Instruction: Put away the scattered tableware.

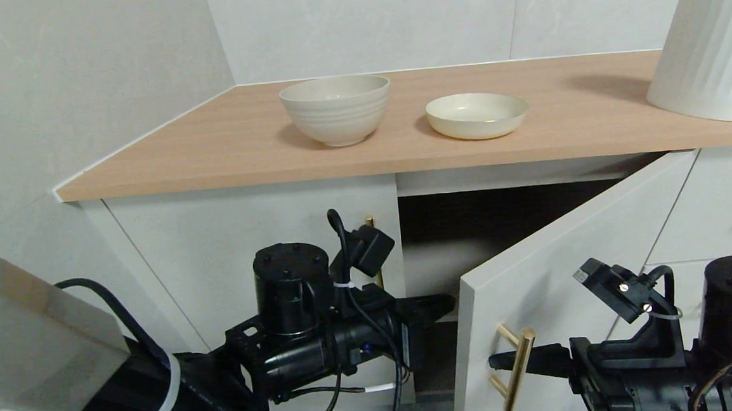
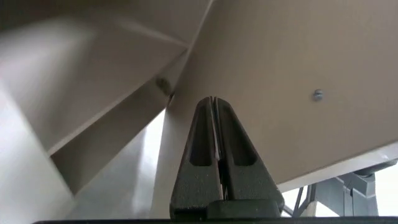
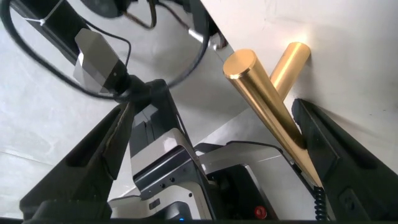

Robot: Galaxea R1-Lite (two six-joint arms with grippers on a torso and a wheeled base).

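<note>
The bowl is sitting upright on the wooden counter, towards the corner where the walls meet. A shallow dish is resting just beside it on the robot's right, near the bowl but not touching it. Further right, well apart from both, a ribbed white container is standing at the counter's far end.

Below the counter, a cabinet door is standing open, swung out towards the robot and showing the dark inside of the cupboard. A brass handle is sticking out from the door's front face, low down near its free edge.

The left claw is hanging in front of the open cupboard, pointing into the gap beside the door's edge. Its fingers are pressing together with nothing between them (the left wrist view shows them meeting in a thin seam), and a pale panel with one small screw is lying beyond them.

The right claw is sitting at the door's handle. Its fingers are standing wide apart, with the brass bar lying between them, close to one finger and well apart from the other.
</note>
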